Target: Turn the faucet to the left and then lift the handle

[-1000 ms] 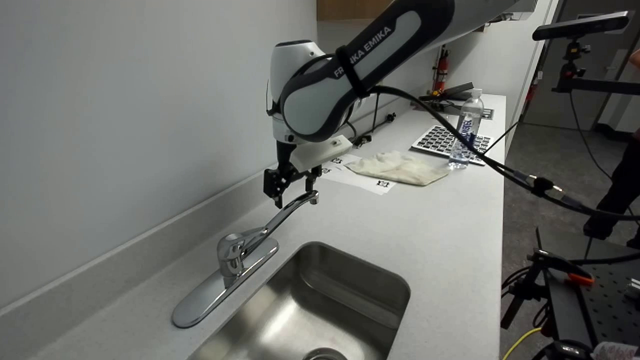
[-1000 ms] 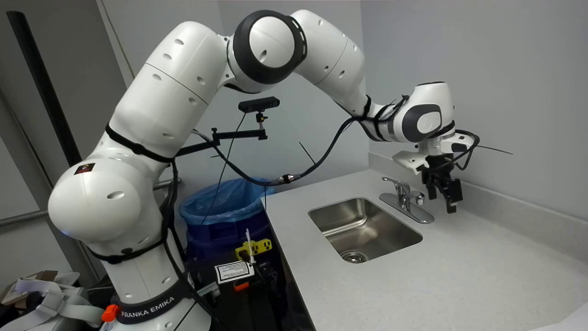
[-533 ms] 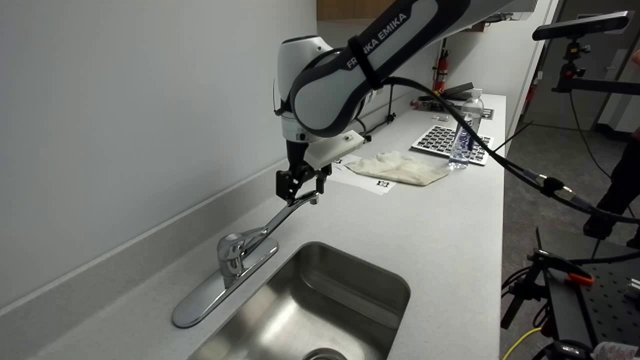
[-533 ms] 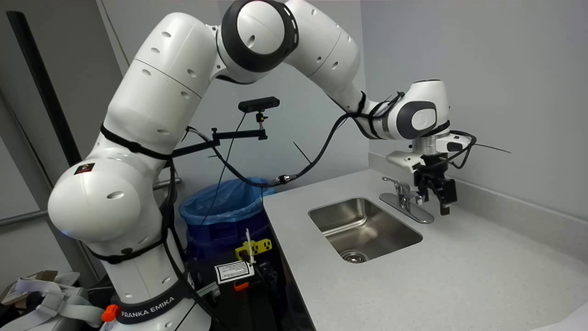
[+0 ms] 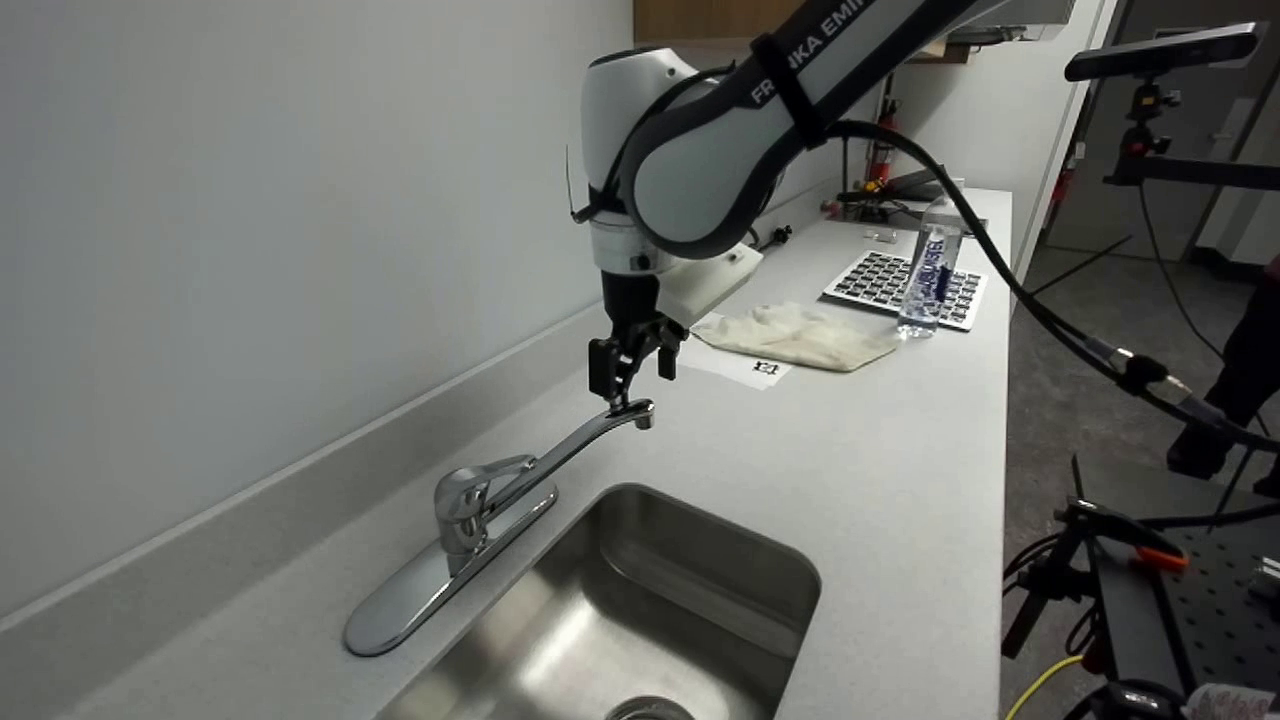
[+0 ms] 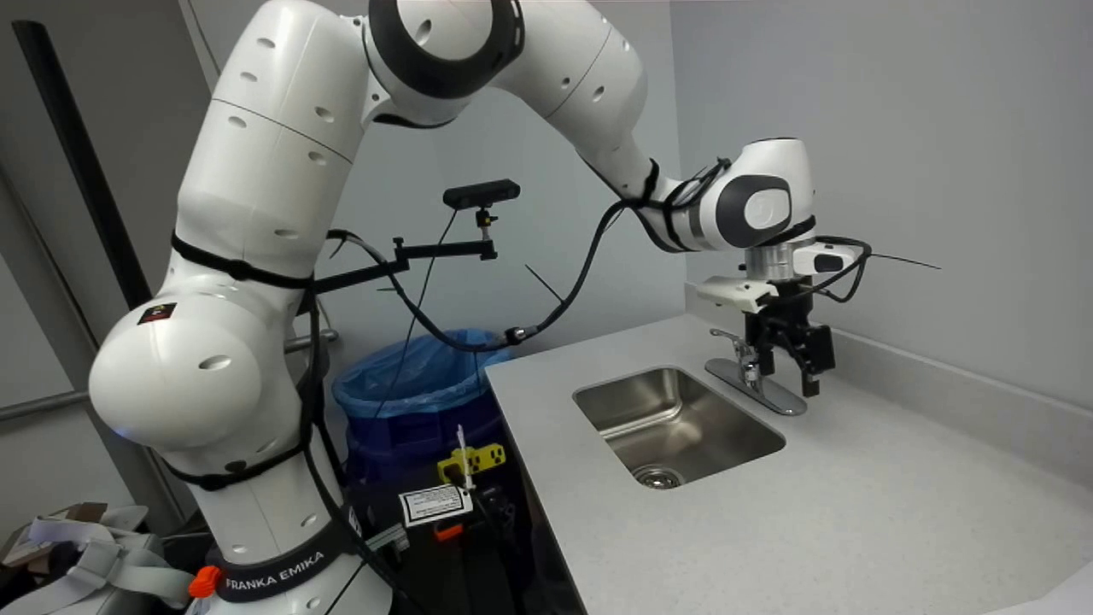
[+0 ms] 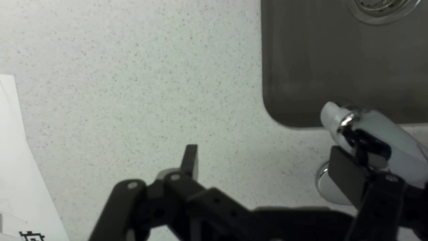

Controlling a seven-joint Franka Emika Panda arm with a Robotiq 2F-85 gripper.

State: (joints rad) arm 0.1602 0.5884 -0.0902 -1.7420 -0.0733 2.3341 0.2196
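Both exterior views share the faucet (image 5: pixel 463 508) and sink (image 5: pixel 690 560): from close by, along the countertop (image 5: pixel 870 480), in an exterior view; from farther off, towards a wall corner (image 6: pixel 674 102), in an exterior view. The wrist view faces steeply down near the sink's rounded corner (image 7: pixel 274 118).

The glossy white arm (image 6: pixel 265 162) has charcoal joint rings (image 6: pixel 444 79), black straps (image 6: pixel 239 270) and a black cable (image 6: pixel 590 266). Its bulbous shoulder (image 6: pixel 184 393) bears a sticker (image 6: pixel 157 313) at eleven o'clock; below, toward five, a dark collar (image 6: pixel 273 574) reads FRANKA EMIKA. The tool (image 7: pixel 267 160) is black with pale screw heads (image 7: pixel 132 185).
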